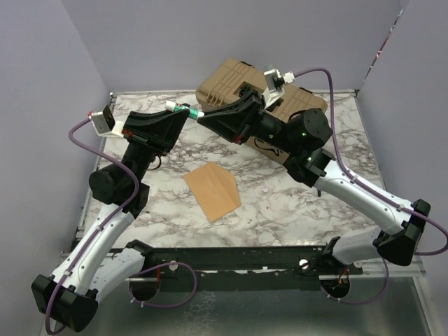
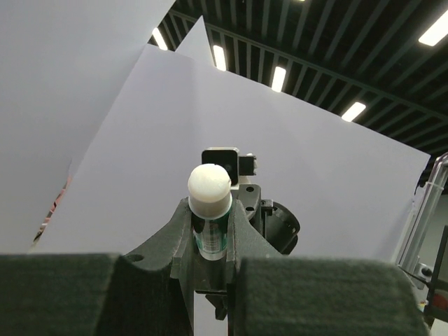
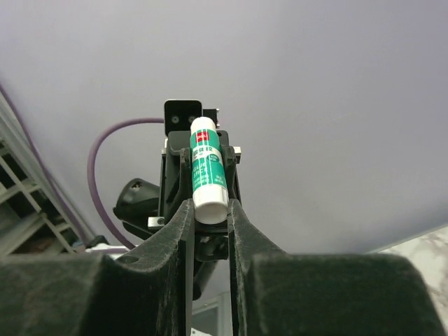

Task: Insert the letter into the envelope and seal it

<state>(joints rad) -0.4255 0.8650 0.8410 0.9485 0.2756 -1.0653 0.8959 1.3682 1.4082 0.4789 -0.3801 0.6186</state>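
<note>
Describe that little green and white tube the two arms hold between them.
It looks like a glue stick: a plastic cylinder with a green printed label and white ends, one a rounded cap. It hangs roughly level above the marble table, clamped between the left claw at the cap end and the right claw at the other. Nothing else touches it.

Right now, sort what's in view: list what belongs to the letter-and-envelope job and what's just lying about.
For the job: envelope, lying flat; glue stick, clamped between left gripper and right gripper. The letter is not in view.
Lying about: tan ribbed box, at the back.
</note>
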